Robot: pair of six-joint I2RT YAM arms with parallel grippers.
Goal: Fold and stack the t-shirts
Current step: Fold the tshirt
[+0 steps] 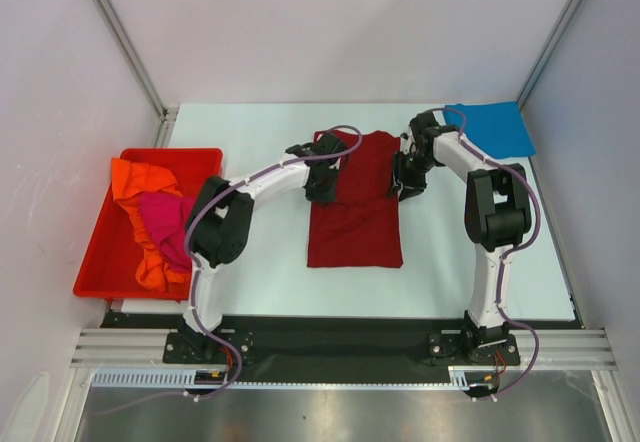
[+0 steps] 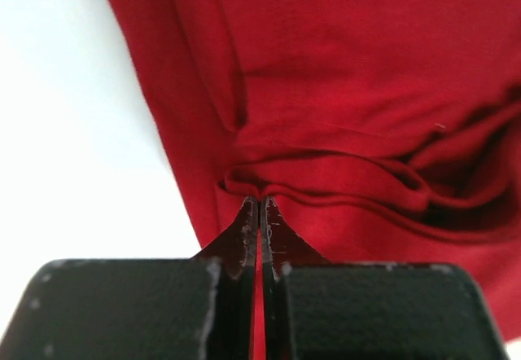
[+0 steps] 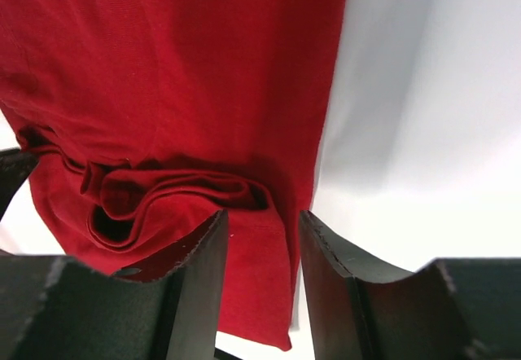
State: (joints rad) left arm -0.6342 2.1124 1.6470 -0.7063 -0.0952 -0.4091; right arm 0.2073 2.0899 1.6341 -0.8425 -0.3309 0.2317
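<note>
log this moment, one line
left gripper: shut on red shirt | right gripper: open at its edge | blue shirt: far right | orange shirt, pink shirt: bin

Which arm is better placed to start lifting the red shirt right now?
Left, probably. The left gripper is shut on a fold of the red shirt; the right gripper stands open astride the shirt's edge, not yet gripping.

Dark red t-shirt [image 1: 355, 232] spread at centre, bunched mid-length; blue t-shirt [image 1: 492, 129] folded far right; orange tee [image 1: 140, 178] and magenta tee [image 1: 165, 214] crumpled together, left.
</note>
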